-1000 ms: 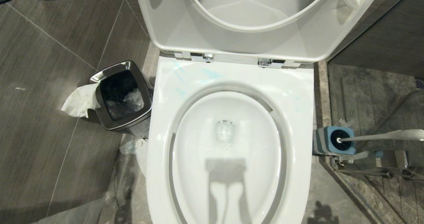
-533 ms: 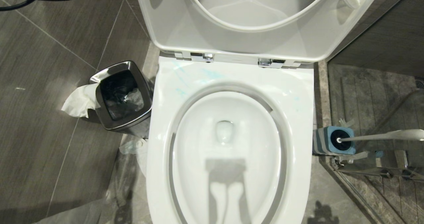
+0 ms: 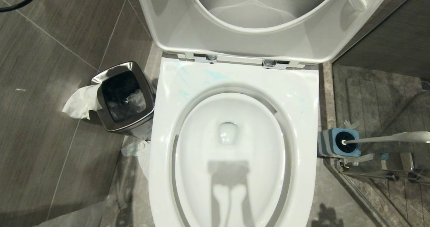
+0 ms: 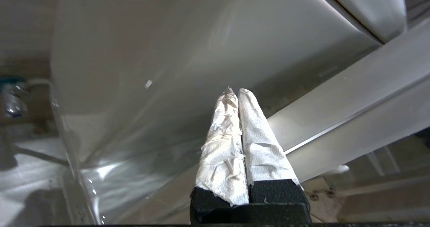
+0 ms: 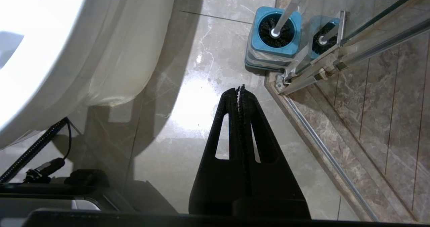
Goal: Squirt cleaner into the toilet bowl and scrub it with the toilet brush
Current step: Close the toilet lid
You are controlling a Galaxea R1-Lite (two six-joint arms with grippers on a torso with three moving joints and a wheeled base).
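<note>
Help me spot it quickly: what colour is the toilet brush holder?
The holder is blue over grey stripes, clearest in the right wrist view.

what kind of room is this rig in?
A bathroom, most likely residential: the toilet bowl with its lid raised, the toilet brush standing in its holder, and a small steel bin on the tiled floor.

Toilet bowl stands at centre, its seat and lid raised upright behind it at 12 o'clock. Waste bin sits on the floor at 9 o'clock, just beside the bowl; a crumpled tissue hangs at the bin's outer rim. At 3 o'clock, near the bowl, the toilet brush stands in its holder, against the shower door frame.
</note>
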